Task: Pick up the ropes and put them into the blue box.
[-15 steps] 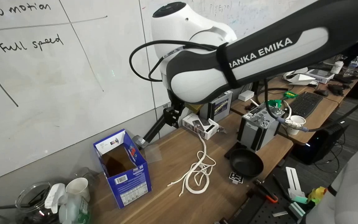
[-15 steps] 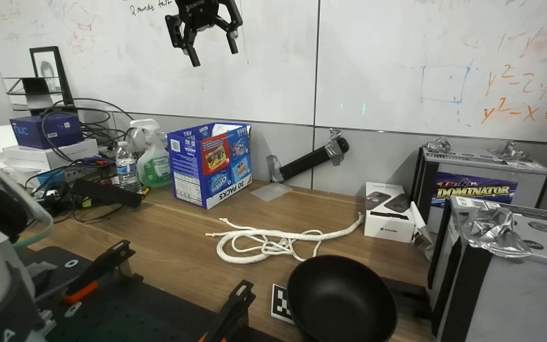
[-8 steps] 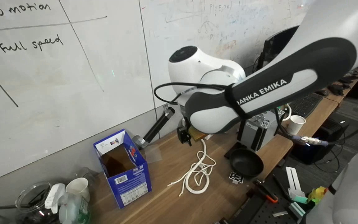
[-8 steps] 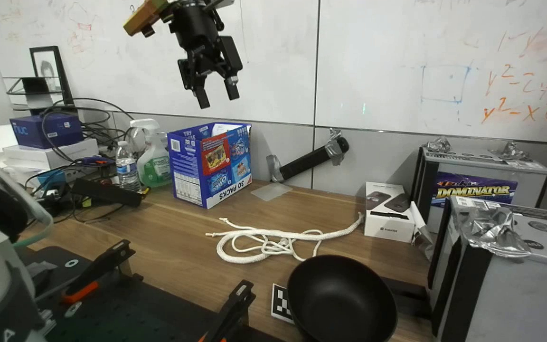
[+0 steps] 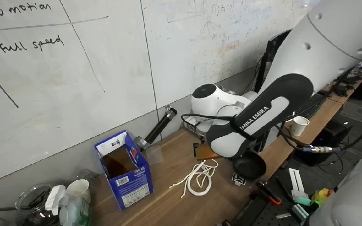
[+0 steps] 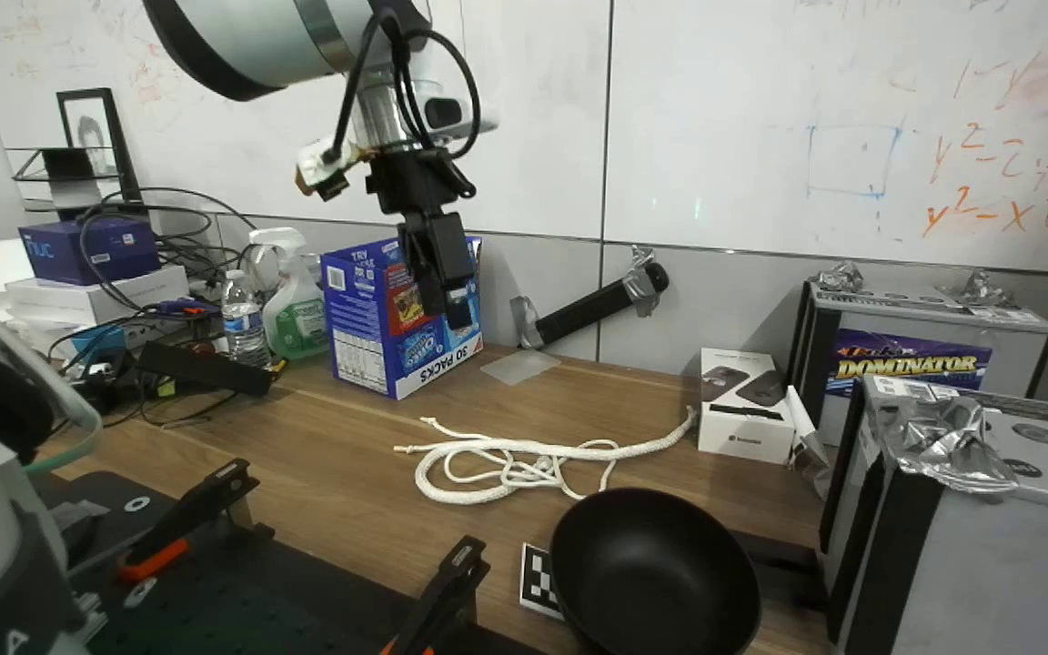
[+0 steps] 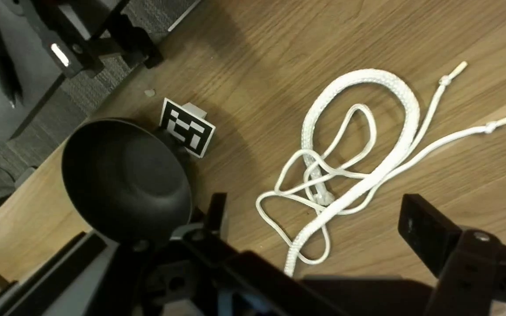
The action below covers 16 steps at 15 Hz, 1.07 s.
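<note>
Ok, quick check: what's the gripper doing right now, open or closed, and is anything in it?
Gripper: open, jaws apart, holding nothing; the ropes lie on the table.

Light in both exterior views is flat and muted — small glints dot the whiteboard, and the floor at right is dim. The wrist view looks warmer: the rope nearly washes out, soft shadows cross the table at upper centre — the gripper blurs along the bottom.
</note>
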### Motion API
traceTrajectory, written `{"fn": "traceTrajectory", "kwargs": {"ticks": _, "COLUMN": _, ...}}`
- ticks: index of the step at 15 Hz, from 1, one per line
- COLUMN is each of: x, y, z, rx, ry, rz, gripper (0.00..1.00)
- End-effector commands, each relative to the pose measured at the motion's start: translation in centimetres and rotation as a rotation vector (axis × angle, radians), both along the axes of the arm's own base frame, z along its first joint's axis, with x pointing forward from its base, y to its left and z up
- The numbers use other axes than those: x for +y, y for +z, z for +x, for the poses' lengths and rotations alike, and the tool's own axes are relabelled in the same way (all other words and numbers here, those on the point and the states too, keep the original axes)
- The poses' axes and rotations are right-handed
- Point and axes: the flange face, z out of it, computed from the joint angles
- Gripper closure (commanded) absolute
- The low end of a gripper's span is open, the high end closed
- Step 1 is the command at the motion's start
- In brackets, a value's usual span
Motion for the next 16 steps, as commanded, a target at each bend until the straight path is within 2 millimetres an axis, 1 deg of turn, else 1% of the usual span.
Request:
{"fn": "traceTrajectory", "kwargs": {"ticks": 1, "x": -3.1, "y": -4.2, "z": 1.5, "rx": -0.035, "ry": -0.196, "rz": 0.035, "gripper": 0.00}}
{"fn": "traceTrajectory", "kwargs": {"ticks": 3, "x": -5.0, "y": -7.0, "z": 2.5, "rx": -0.046, "ry": -0.309, "rz": 0.063, "gripper": 0.00}}
{"fn": "traceTrajectory", "kwargs": {"ticks": 5, "x": -6.6, "y": -9.6, "z": 4.3, "rx": -0.073, "ry": -0.419, "rz": 0.085, "gripper": 0.00}}
{"fn": "traceTrajectory", "kwargs": {"ticks": 7, "x": -7.7, "y": -11.9, "z": 5.8, "rx": -0.116, "ry": -0.519, "rz": 0.097, "gripper": 0.00}}
{"fn": "traceTrajectory", "kwargs": {"ticks": 9, "x": -8.3, "y": -14.0, "z": 7.4, "rx": -0.173, "ry": -0.610, "rz": 0.104, "gripper": 0.00}}
{"fn": "traceTrajectory", "kwargs": {"ticks": 11, "x": -8.5, "y": -16.1, "z": 8.6, "rx": -0.209, "ry": -0.659, "rz": 0.094, "gripper": 0.00}}
{"fn": "traceTrajectory", "kwargs": {"ticks": 12, "x": -8.2, "y": -17.1, "z": 8.8, "rx": -0.215, "ry": -0.663, "rz": 0.088, "gripper": 0.00}}
{"fn": "traceTrajectory", "kwargs": {"ticks": 14, "x": -7.3, "y": -18.7, "z": 9.0, "rx": -0.202, "ry": -0.661, "rz": 0.076, "gripper": 0.00}}
{"fn": "traceTrajectory", "kwargs": {"ticks": 16, "x": -6.1, "y": -19.6, "z": 9.0, "rx": -0.169, "ry": -0.648, "rz": 0.071, "gripper": 0.00}}
